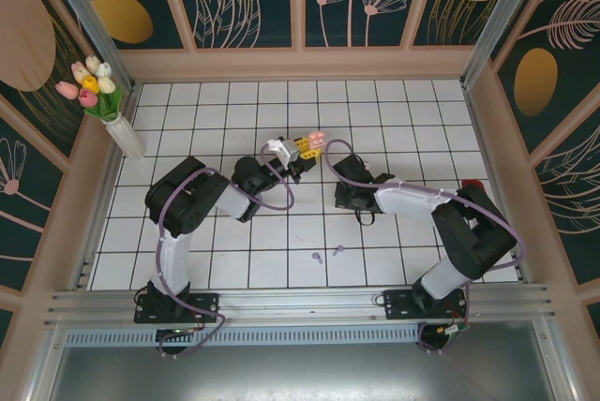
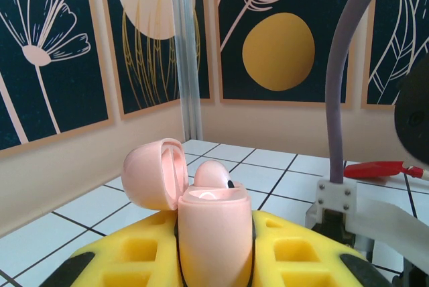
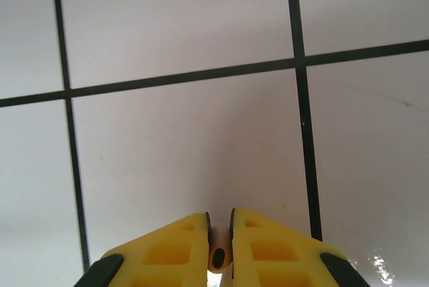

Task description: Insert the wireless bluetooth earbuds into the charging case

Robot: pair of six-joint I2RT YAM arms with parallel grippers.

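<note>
My left gripper (image 1: 302, 149) is shut on a pale pink charging case (image 2: 214, 233) and holds it upright above the tiles. The case's lid (image 2: 153, 174) is swung open to the left. One pale pink earbud (image 2: 213, 174) sits in the case with its rounded top sticking out. My right gripper (image 3: 219, 223) points down at the white tiles, shut on another pale pink earbud (image 3: 218, 257) pinched between its yellow fingers (image 3: 171, 250). Two lilac earbuds (image 1: 319, 256) (image 1: 338, 250) lie loose on the tiles near the front middle.
A white vase of tulips (image 1: 123, 133) stands at the back left corner. A red object (image 2: 379, 168) lies on the tiles to the right, by the right arm (image 1: 469, 223). Patterned walls close in the tiled floor (image 1: 234, 251) on three sides.
</note>
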